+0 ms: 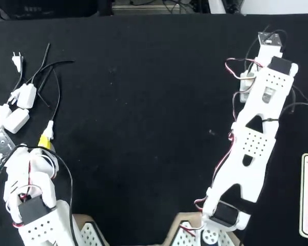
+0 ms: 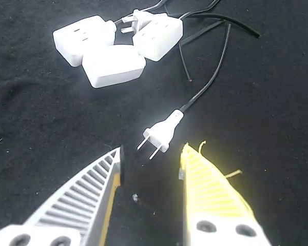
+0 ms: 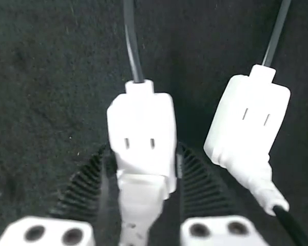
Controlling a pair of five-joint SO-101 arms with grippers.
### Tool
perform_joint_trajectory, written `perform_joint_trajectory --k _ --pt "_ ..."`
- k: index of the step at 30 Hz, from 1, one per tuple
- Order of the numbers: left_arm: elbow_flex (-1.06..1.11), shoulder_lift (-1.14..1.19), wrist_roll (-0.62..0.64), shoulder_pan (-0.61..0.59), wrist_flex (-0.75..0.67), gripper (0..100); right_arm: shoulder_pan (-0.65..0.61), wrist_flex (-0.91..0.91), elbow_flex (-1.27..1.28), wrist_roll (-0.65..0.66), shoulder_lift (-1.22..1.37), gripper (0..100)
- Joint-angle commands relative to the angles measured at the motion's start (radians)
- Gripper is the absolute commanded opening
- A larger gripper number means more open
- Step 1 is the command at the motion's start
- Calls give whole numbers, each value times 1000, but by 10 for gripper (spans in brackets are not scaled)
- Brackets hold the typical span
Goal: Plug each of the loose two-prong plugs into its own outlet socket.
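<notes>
Grey and yellow fingers of my left gripper (image 2: 152,150) hang spread, nothing held, with the white two-prong plug (image 2: 161,134) lying just ahead. Close skewed and I'd nip its prongs and flick it away! Beyond sit three white socket blocks (image 2: 113,64), with tangled black cables (image 2: 210,77) ready to snag. My right gripper (image 3: 143,151) clamps a white slotted socket (image 3: 141,120).

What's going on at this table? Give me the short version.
It's a plug-and-socket job on a black table. The left gripper is open and hovers just behind a loose two-prong plug, which lies on the table and is not yet grasped. Three white socket blocks sit clustered beyond it. Across the table, the right gripper is shut on a white corded socket, with a second corded socket lying beside it.
</notes>
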Motion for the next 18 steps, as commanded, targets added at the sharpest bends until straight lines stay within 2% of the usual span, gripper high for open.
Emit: perform_joint_trajectory --k 1,5,11,18 --pt "-25 -5 9 -12 -15 191 11 -14 -56 -2 -16 236" --pt "-25 -5 9 -12 -15 191 9 -23 -65 0 -21 341" --pt "-25 -5 9 -12 -15 191 -26 -71 -102 0 -24 346" --pt "-25 -5 9 -12 -15 191 -84 18 -295 18 -24 346"
